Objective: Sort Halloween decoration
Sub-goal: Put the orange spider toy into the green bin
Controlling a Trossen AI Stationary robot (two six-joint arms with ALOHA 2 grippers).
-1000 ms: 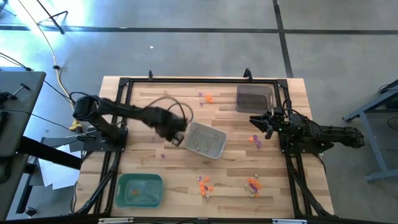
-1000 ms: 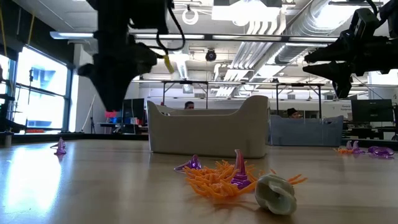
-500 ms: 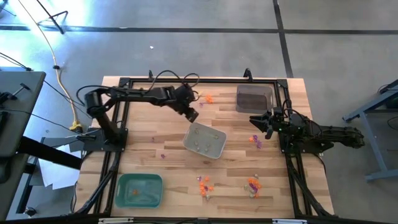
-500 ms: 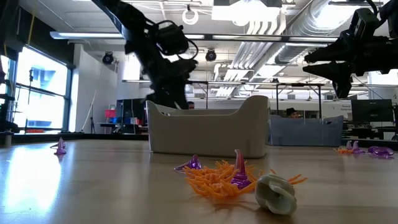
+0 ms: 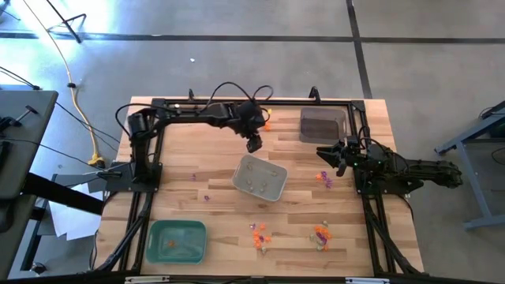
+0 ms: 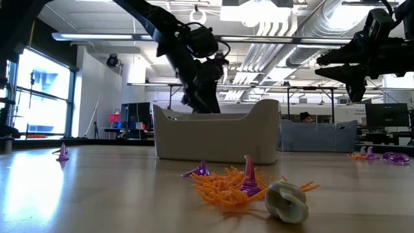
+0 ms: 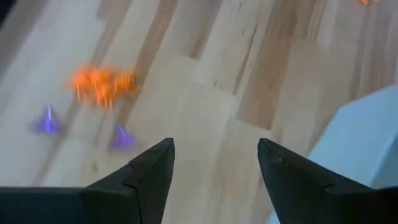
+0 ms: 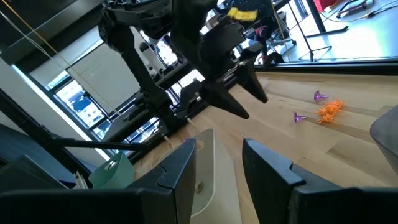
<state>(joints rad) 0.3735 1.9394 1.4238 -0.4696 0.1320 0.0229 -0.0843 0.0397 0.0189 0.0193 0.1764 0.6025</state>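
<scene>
My left tool [image 5: 253, 144]: wide, empty, above the counter [image 5: 197, 158].
Risk: grabbing the orange clump [image 7: 101, 84] at 10 o'clock might catch purple bits [image 7: 122, 138] too.

Left wrist view: orange trinket [image 7: 101, 84] and purple trinkets [image 7: 47, 122] at upper left are blurred; shapes cannot be told. Grey tray [image 7: 367, 149] is cut off by the right edge. High view: items in the grey tray [image 5: 260, 178] are too small to identify.
</scene>
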